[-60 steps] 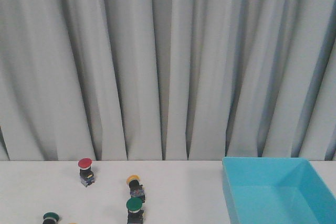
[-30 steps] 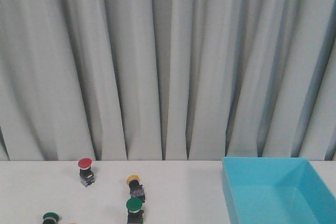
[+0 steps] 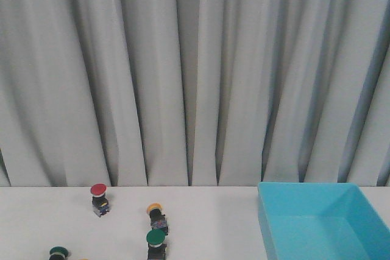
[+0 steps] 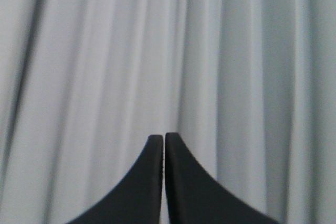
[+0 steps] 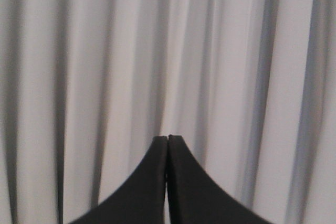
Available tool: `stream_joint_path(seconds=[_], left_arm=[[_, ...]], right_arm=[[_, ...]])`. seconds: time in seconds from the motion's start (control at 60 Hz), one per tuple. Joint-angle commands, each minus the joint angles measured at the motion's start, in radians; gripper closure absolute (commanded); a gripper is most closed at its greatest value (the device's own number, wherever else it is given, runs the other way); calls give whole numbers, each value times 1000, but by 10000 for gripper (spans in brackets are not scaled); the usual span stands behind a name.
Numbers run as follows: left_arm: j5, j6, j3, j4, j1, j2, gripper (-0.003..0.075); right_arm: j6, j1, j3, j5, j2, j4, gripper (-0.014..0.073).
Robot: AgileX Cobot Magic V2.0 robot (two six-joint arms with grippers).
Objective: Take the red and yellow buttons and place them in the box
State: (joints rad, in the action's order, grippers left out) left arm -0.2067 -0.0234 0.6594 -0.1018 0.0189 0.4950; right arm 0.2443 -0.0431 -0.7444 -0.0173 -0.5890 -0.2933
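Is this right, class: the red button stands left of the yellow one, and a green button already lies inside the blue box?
Not quite. The front view shows the green button on the table, near the yellow button; none shows in the blue box. The red button does stand left.

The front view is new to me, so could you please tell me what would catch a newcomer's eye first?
The large turquoise box at the table's right edge stands out most, open and showing nothing inside. To its left, small buttons dot the white table: a red button farthest back, a yellow button nearer the middle, and a green button just in front. Grey curtain fills everything behind.
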Motion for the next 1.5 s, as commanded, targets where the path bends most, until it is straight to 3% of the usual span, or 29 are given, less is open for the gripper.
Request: stream_joint_path(seconds=[0.0, 0.233, 0.4, 0.5, 0.683, 0.767, 0.833, 1.117, 1.233, 1.483], left_arm=[[166, 3, 162, -6, 41, 130, 726], [260, 5, 232, -15, 55, 314, 719], [386, 23, 289, -14, 55, 404, 623], [478, 23, 374, -10, 54, 493, 501], [744, 23, 579, -6, 57, 677, 235], [850, 23, 642, -12, 68, 736, 163], [903, -2, 672, -26, 85, 769, 143], [1036, -230, 758, -216, 200, 951, 144], [1117, -237, 792, -213, 245, 1054, 144], [1156, -235, 838, -179, 314, 1235, 144]], right_arm=[[46, 1, -114, 117, -183, -23, 602], [99, 1, -130, 232, -391, 109, 601], [-46, -3, -130, 204, -405, 82, 549], [-134, -42, -130, 236, -401, 69, 421], [-156, -128, -130, 281, -404, 72, 60], [-156, -148, -130, 286, -405, 80, -61], [-156, -161, -130, 313, -405, 92, -108], [-157, -179, -130, 408, -405, 135, -85], [-159, -179, -130, 431, -405, 135, -62], [-159, -179, -130, 467, -405, 139, -17]])
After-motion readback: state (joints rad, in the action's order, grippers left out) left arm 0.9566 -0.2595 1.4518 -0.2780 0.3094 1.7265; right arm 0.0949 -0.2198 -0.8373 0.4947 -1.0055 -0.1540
